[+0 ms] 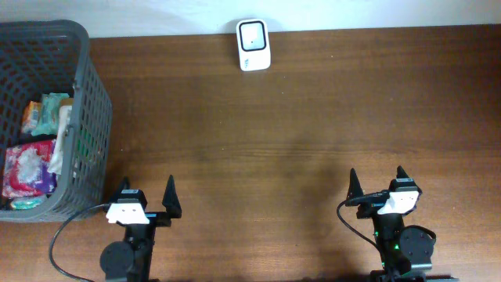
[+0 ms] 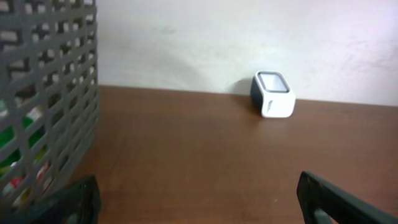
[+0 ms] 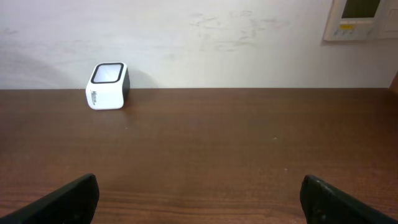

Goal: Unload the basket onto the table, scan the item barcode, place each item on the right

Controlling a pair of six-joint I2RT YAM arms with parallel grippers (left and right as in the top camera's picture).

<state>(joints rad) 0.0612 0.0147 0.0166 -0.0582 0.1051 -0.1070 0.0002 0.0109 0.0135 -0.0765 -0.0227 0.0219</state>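
A small white barcode scanner (image 1: 254, 45) with a dark window stands at the table's far edge, also seen as the scanner (image 2: 272, 94) in the left wrist view and the scanner (image 3: 107, 86) in the right wrist view. Several packaged items (image 1: 35, 153) lie inside a grey mesh basket (image 1: 90, 102) at the far left. My left gripper (image 1: 146, 195) rests open near the front edge, just right of the basket, nothing between its fingers. At the front right my right gripper (image 1: 376, 182) stands open and empty too.
The basket wall (image 2: 43, 93) fills the left of the left wrist view, close beside that gripper. A white wall runs behind the table, with a wall panel (image 3: 362, 18) at the upper right of the right wrist view.
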